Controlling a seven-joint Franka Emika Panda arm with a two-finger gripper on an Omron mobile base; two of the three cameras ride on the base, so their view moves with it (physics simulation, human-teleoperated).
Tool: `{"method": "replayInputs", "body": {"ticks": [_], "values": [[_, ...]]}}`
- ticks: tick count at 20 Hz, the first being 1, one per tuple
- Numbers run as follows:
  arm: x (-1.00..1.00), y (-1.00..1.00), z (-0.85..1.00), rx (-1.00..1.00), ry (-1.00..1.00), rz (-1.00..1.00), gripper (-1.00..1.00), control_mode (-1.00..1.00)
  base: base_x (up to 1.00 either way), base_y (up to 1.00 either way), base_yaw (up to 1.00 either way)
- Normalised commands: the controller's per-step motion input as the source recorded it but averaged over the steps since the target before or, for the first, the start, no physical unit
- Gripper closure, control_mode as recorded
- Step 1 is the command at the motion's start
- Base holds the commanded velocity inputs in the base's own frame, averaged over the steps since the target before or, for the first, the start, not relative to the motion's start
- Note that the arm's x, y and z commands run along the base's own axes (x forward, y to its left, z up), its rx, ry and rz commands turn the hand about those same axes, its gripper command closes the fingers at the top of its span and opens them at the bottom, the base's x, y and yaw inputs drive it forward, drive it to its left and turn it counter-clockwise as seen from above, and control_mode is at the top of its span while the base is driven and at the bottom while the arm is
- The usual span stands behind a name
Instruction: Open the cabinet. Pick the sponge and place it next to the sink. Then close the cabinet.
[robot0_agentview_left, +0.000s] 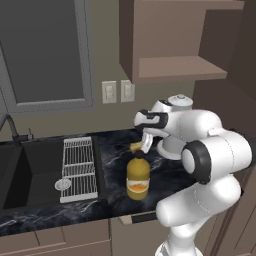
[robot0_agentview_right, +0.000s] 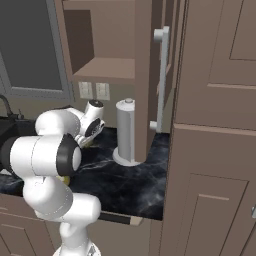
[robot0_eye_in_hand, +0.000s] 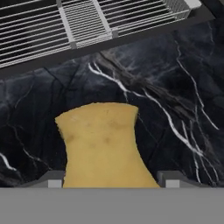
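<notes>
The black sink sits at the left end of the dark marble counter, with a white wire rack lying in its right side and a small round drain on its floor, partly under the rack. A dark faucet stands at the back left of the sink. Up on the wall, the cabinet is open, and its shelf looks bare. Its door swings out with the long silver handle facing the room. Just right of the sink, near the counter's front edge, stands a yellow-orange bottle. A white paper towel holder stands near the back. The gripper hangs low over the counter beside the sink and pinches the sponge. The sponge is yellow-tan and looks squeezed in at the middle.
</notes>
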Motion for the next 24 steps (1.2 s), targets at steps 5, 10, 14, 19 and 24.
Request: {"method": "replayInputs", "body": {"ticks": [5, 10, 14, 19, 24], "values": [[0.25, 0.12, 0.00, 0.00, -0.05, 0.03, 1.00, -1.00, 0.00, 0.00, 0.00], [0.11, 0.11, 0.00, 0.00, -0.04, 0.03, 1.00, -1.00, 0.00, 0.00, 0.00], [0.00, 0.21, 0.00, 0.00, -0.03, 0.02, 1.00, -1.00, 0.00, 0.00, 0.00], [0.00, 0.23, 0.00, 0.00, -0.03, 0.02, 1.00, -1.00, 0.00, 0.00, 0.00], [0.04, 0.15, 0.00, 0.00, -0.03, 0.01, 1.00, -1.00, 0.00, 0.00, 0.00]]}}
